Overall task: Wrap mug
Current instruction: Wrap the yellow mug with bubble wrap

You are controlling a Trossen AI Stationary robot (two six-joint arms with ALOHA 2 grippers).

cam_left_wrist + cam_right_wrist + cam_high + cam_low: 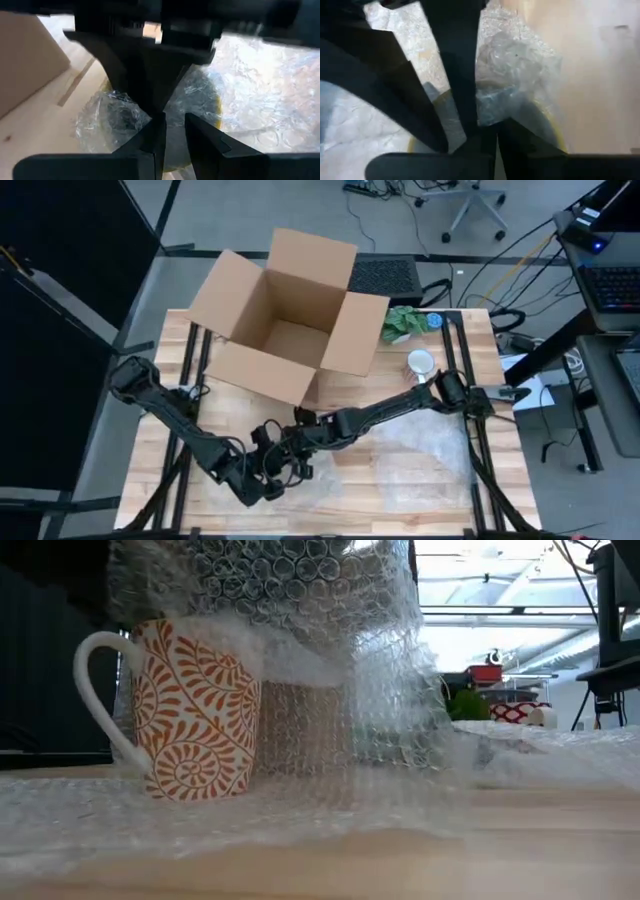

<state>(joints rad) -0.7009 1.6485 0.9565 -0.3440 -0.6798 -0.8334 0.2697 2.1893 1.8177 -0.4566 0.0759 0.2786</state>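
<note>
The mug [195, 710], hard, slick and breakable, stands front-left on the table [150, 480] under light, limp wrap [380, 670], which the left hand [268, 470] and right hand [300, 435], both nearly closed, seem to pinch, the safest hold.

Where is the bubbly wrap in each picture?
High view: bubble wrap spread over the wooden table's lower right part.
Low view: lying across the front and rising behind the orange mug.
Left wrist view: bunched up close ahead, on the wood.
Right wrist view: crumpled close ahead, on the wood.
Shared landmark: the wooden table.
</note>
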